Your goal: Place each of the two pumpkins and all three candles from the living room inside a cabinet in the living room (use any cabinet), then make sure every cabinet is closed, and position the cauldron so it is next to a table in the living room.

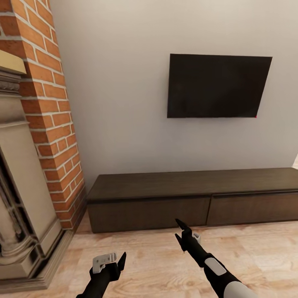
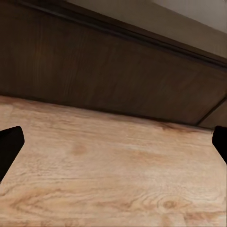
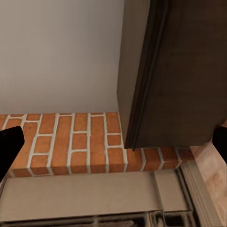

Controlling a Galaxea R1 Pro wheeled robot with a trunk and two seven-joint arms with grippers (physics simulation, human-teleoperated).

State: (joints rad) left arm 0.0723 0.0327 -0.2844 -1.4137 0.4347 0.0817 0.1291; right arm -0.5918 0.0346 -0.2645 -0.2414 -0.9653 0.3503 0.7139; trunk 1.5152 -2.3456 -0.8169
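Cabinet: long low dark-brown cabinet (image 1: 194, 194) stands against the pale wall, under the TV; flat top bare, front panels look shut, a thin seam between two panels approx. in the middle-right.
Cabinet in wrist views: left wrist view shows its dark front (image 2: 113, 71) just above the floor boards; right wrist view shows its end (image 3: 179, 80) beside the brick.
Left gripper: left gripper (image 1: 111, 261) low in head view, above the floor, in front of the cabinet's left part, well apart from it; fingers spread wide, nothing between them. In left wrist view the two black tips sit at the picture edges, e.g. one fingertip (image 2: 9, 149).
Right gripper: right gripper (image 1: 181, 231) near the cabinet front, close to the middle seam, not touching as far as I see; jaws wide apart, holding nothing. Fingertip (image 3: 8, 149) at the edge in right wrist view.
Fireplace: grey ornate fireplace (image 1: 20, 198) at left, w/ red brick column (image 1: 49, 116) beside it, next to the cabinet's left end.
TV: black TV (image 1: 217, 86) on the wall.
Floor: light wood floor (image 1: 157, 265).
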